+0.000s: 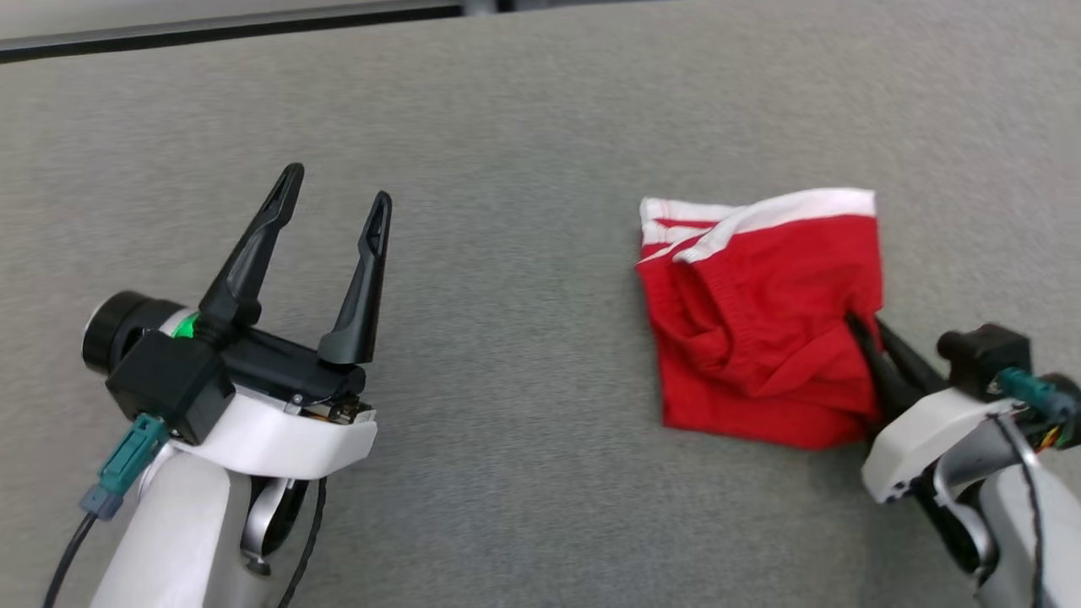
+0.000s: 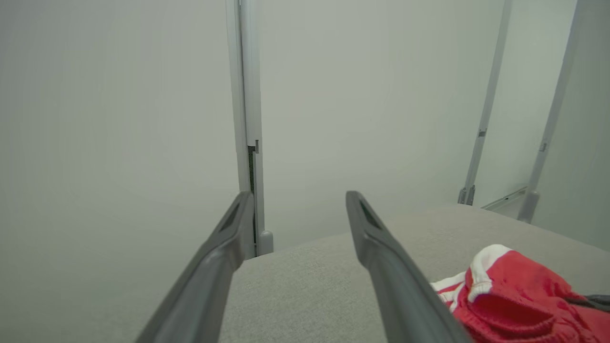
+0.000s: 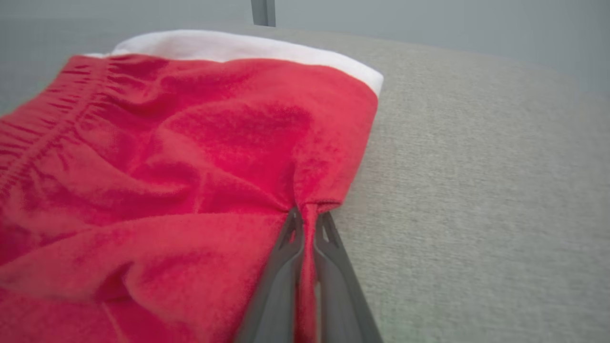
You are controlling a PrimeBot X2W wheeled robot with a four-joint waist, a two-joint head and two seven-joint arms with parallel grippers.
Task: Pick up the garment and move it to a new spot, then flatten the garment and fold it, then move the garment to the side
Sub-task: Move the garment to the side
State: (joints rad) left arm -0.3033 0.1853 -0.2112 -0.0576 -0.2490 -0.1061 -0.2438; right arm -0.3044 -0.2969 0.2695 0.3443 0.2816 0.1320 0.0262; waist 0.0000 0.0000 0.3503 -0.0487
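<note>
Right gripper (image 3: 305, 215): clamped on a pinch at the right edge of the red shorts (image 1: 752, 338), likely to lift them.
Left gripper (image 1: 336, 187): spread wide, empty, well to the left, probably kept clear.
Red shorts: crumpled at right on the grey table (image 1: 524, 253); white band on the far side; nearly square, no clear long axis.

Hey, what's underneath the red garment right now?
The red garment lies crumpled on the grey table. The right gripper pinches a fold at its edge. Whatever sits beneath the cloth itself is covered.

Soft, even light; faint shadows; perhaps slight close-up blur.
</note>
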